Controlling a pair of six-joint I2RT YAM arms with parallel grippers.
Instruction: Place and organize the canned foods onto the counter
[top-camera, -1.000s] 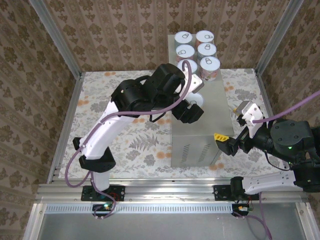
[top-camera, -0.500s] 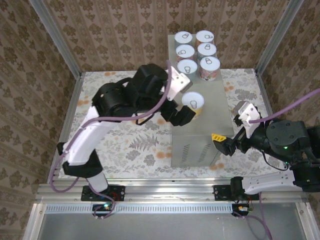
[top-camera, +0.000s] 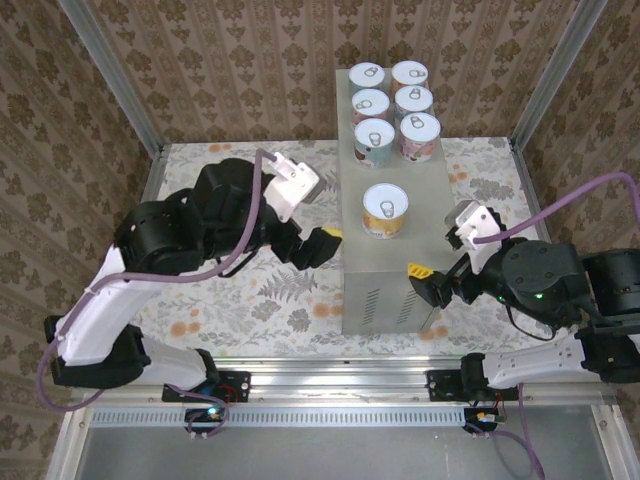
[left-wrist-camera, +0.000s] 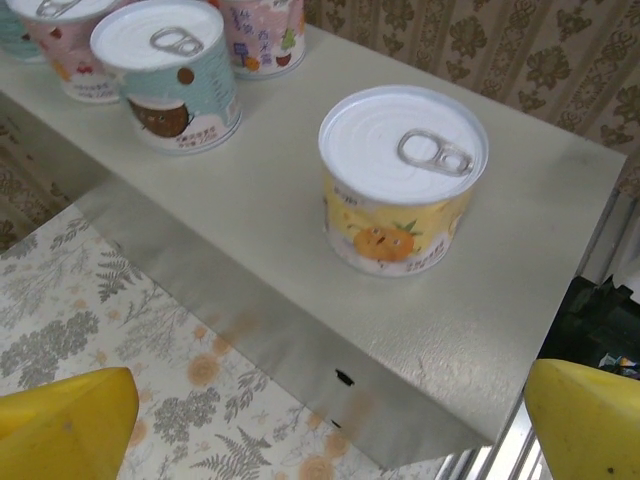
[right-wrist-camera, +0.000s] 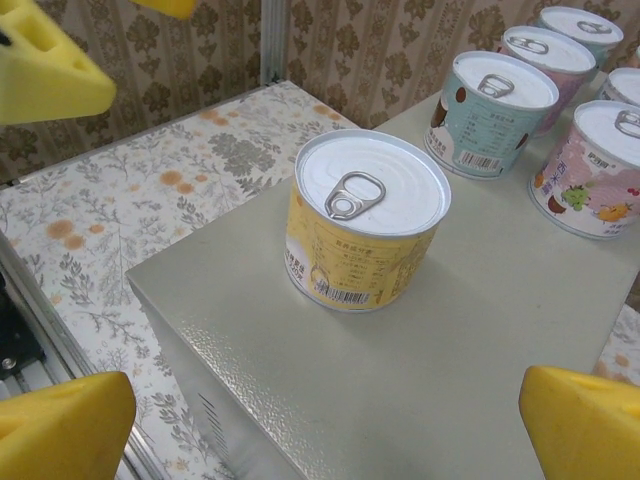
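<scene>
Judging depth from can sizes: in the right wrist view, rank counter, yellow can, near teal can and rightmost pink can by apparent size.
1. counter
2. yellow can, nearest the camera, so true size is unsure
3. near teal can and rightmost pink can look alike; the frame cuts the pink one.

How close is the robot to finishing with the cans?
Nearly finished. Done: the yellow can and the other cans all stand on the counter. In hand: nothing; the left end effector and right end effector are both open and empty. Left: the yellow can stands apart from the neat rows, so it probably needs lining up.
</scene>
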